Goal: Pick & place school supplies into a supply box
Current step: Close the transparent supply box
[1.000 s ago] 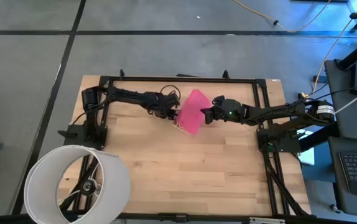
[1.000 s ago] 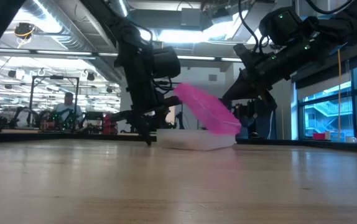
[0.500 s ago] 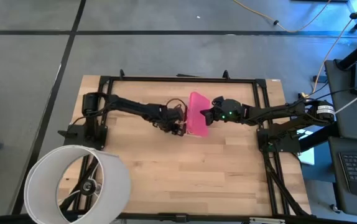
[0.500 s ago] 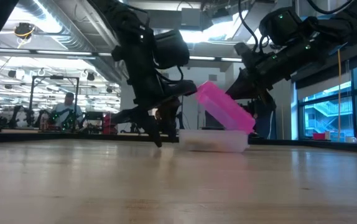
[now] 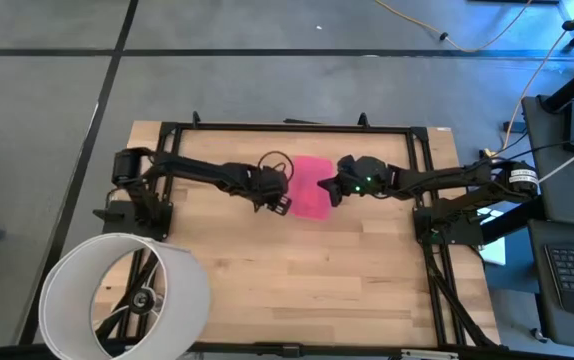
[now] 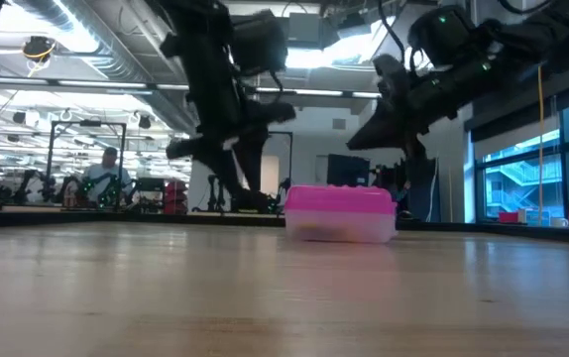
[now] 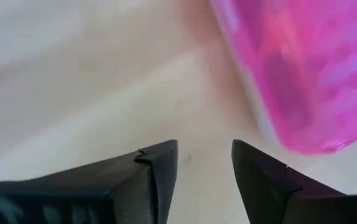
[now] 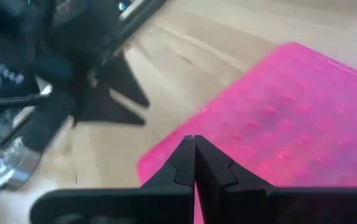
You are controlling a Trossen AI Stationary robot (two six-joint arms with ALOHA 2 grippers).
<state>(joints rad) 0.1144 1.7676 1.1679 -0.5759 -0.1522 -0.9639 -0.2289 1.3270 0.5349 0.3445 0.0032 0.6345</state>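
Pale butcher-block wood, that's the table [image 5: 297, 270], and a big white hoop [image 5: 125, 295] sits over its near left corner. Up toward the far edge, about midway along it, lies the supply box [image 5: 312, 188], flat on the wood with its pink lid [image 6: 339, 199] down level over the clear base. The left end effector [image 5: 284, 201] hangs just beside the box's left side, raised off the table, fingers [image 7: 160, 163] parted by a narrow gap and empty. The right end effector [image 5: 329, 189] hovers above the box's right edge, fingers pressed together, gripping nothing. Contents of the box can't be made out through the plastic.
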